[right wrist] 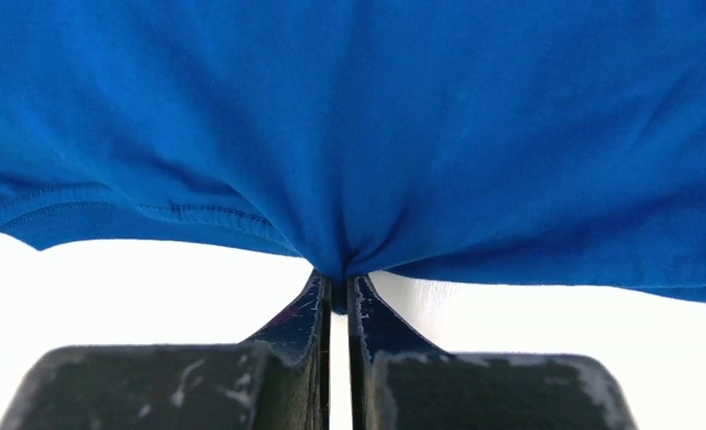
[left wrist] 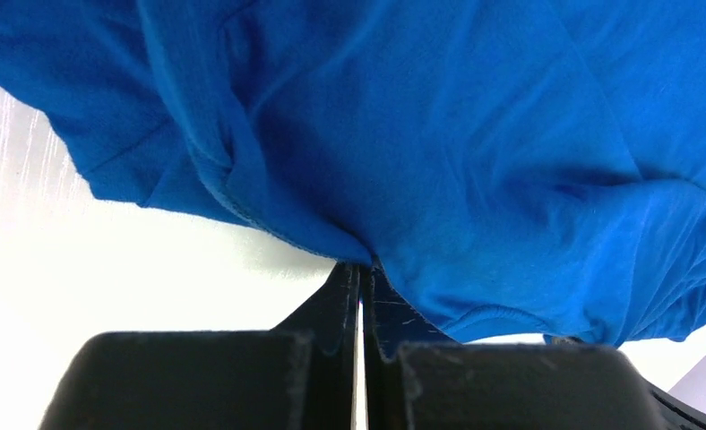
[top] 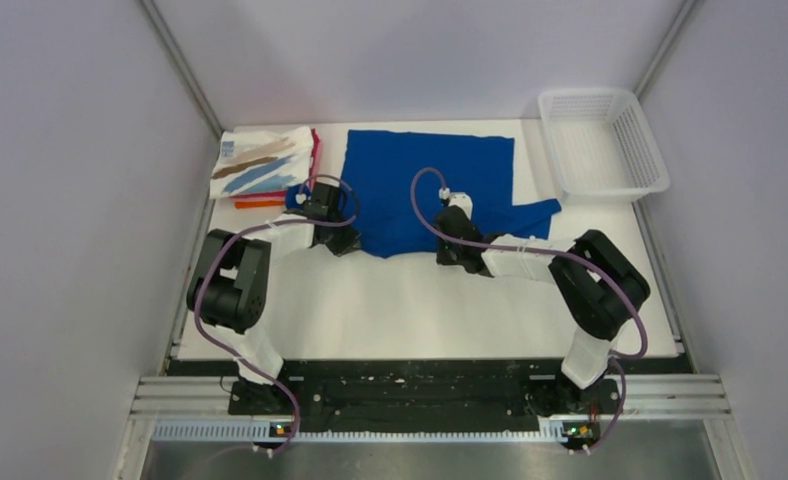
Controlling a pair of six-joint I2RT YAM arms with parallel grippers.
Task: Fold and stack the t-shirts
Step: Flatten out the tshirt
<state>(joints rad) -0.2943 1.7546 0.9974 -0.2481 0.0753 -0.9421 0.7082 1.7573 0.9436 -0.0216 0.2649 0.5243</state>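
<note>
We pinch the royal blue t-shirt [top: 425, 180] at its near edge
Raising both pinches level, edge taut, should land us a square fold. The left gripper [left wrist: 360, 276] and right gripper [right wrist: 339, 285] are each clamped tight on blue cloth; the shirt lies spread across the table's [top: 420, 310] far middle.

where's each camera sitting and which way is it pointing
top: above and behind the arms, looking down at the table; both arms, blue shirt, folded shirts, basket.
left wrist: on the left arm, facing along the left gripper, shut on the shirt's edge.
right wrist: likewise, right gripper shut on the same shirt.
shared: both wrist views show that shirt's edge.
</note>
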